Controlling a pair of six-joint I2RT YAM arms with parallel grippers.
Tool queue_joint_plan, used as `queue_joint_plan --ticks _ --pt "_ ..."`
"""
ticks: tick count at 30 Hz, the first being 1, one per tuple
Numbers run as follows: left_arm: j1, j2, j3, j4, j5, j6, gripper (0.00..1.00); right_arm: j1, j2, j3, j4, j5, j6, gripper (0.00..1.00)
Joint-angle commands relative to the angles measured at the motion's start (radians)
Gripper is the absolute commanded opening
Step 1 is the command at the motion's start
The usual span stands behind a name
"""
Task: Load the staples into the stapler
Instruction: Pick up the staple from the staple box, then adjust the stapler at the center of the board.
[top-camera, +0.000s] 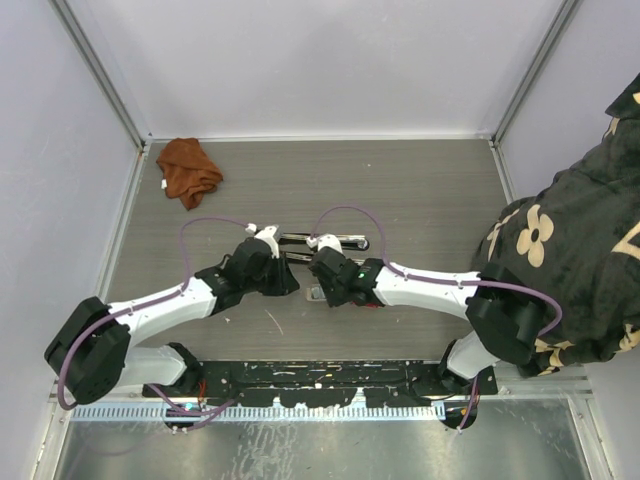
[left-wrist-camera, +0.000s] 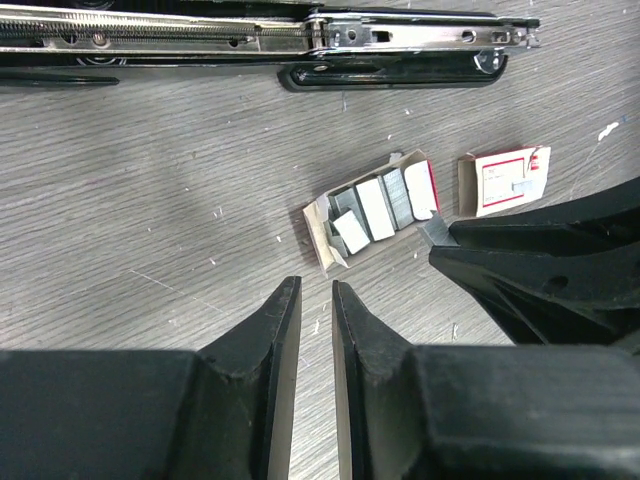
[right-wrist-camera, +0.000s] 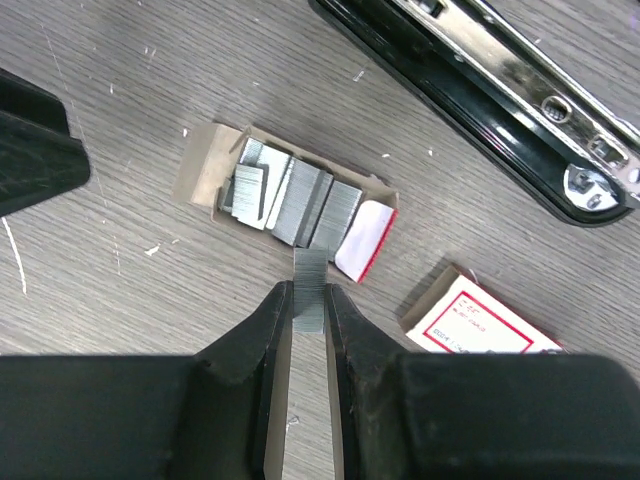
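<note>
The black stapler lies opened flat on the table, its chrome staple channel exposed. The staples sit as silvery strips in a small open card tray just in front of it. The red-and-white box lies beside the tray. My right gripper is shut on one staple strip at the tray's near edge. My left gripper hovers just short of the tray, its jaws a narrow gap apart with nothing between them.
An orange cloth is bunched at the back left of the table. A dark flowered cloth hangs at the right edge. White walls enclose the table on three sides.
</note>
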Motion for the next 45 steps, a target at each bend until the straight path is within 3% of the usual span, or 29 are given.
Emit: queue_joint_plan --ticks 1,7,11,16,22,27,35,45 --pt "0.003 -0.052 0.013 -0.008 -0.013 0.021 0.21 -0.039 -0.086 -0.020 0.029 -0.040 -0.041 0.16" --pt "0.088 -0.052 0.060 -0.032 0.052 0.021 0.25 -0.188 -0.165 -0.028 -0.008 -0.114 -0.149 0.16" --pt "0.156 -0.002 0.079 0.018 0.116 -0.013 0.26 -0.314 -0.192 -0.015 -0.017 -0.181 -0.207 0.16" --pt "0.202 0.096 0.098 0.085 0.148 -0.046 0.33 -0.385 -0.205 -0.002 -0.017 -0.202 -0.236 0.16" --pt "0.253 0.185 0.118 0.125 0.163 -0.054 0.58 -0.426 -0.211 0.010 -0.032 -0.223 -0.246 0.16" --pt "0.292 0.253 0.117 0.200 0.185 -0.071 0.69 -0.427 -0.203 0.015 -0.033 -0.241 -0.232 0.16" --pt "0.321 0.374 0.155 0.285 0.207 -0.066 0.70 -0.427 -0.204 0.031 -0.037 -0.248 -0.212 0.16" --pt "0.336 0.518 0.306 0.251 0.206 0.043 0.70 -0.427 -0.183 0.056 -0.096 -0.297 -0.244 0.16"
